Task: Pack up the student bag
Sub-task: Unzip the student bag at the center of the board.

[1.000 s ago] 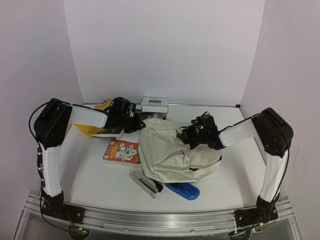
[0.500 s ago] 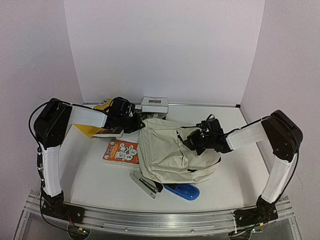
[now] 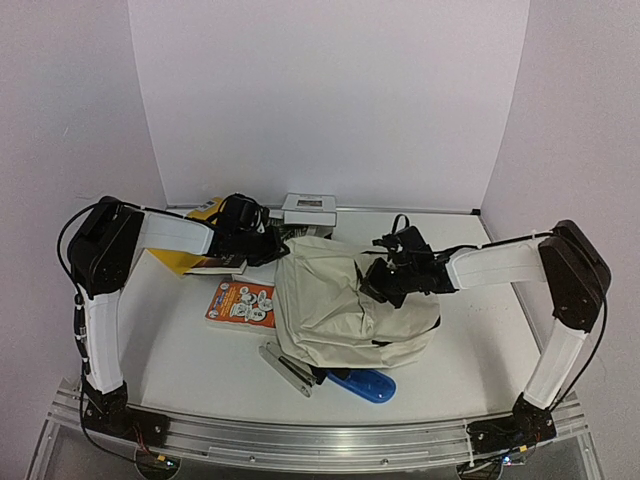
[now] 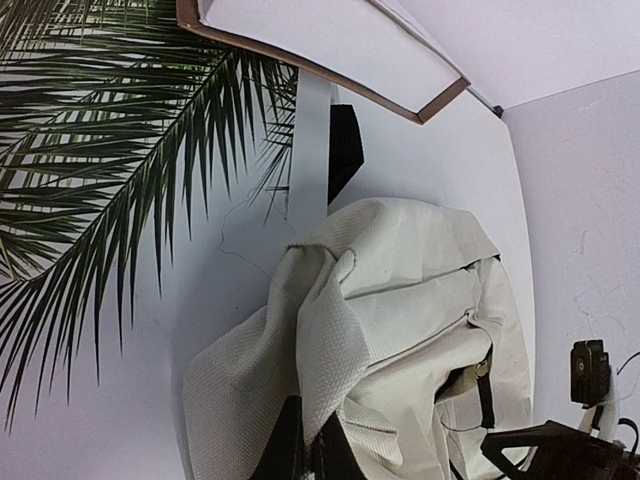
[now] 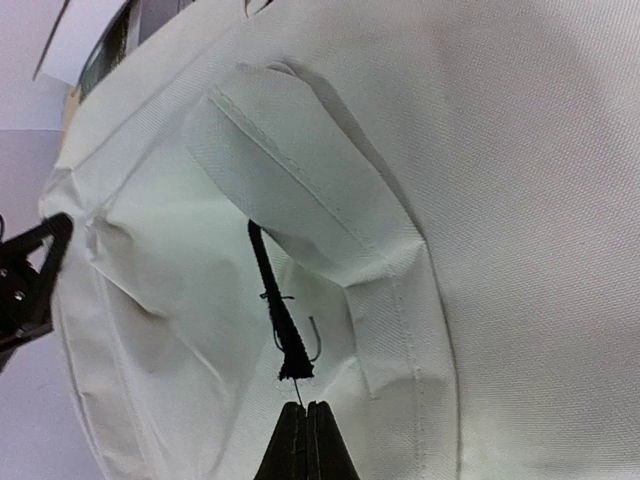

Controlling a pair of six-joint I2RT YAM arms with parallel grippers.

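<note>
The student bag (image 3: 335, 310), cream fabric with black straps, lies crumpled in the middle of the table. My left gripper (image 3: 274, 246) is at its upper left corner. In the left wrist view the left gripper (image 4: 308, 452) is shut on a raised fold of the bag's fabric (image 4: 330, 330). My right gripper (image 3: 373, 281) rests over the bag's upper right part. In the right wrist view the right gripper (image 5: 305, 428) is shut, pinching a thin thread at the end of a black zipper pull (image 5: 279, 322) beside a cream flap (image 5: 300, 200).
An orange picture book (image 3: 242, 304) lies left of the bag. A stapler (image 3: 289, 368) and a blue case (image 3: 363, 382) lie at its near edge. A palm-leaf book (image 4: 100, 200), a yellow book (image 3: 183, 260) and a white box (image 3: 309, 210) sit at the back left.
My right gripper slid a little right and down over the bag, then back left, and the right elbow swung outward. The bag's right side shifted slightly. The left arm has not moved.
</note>
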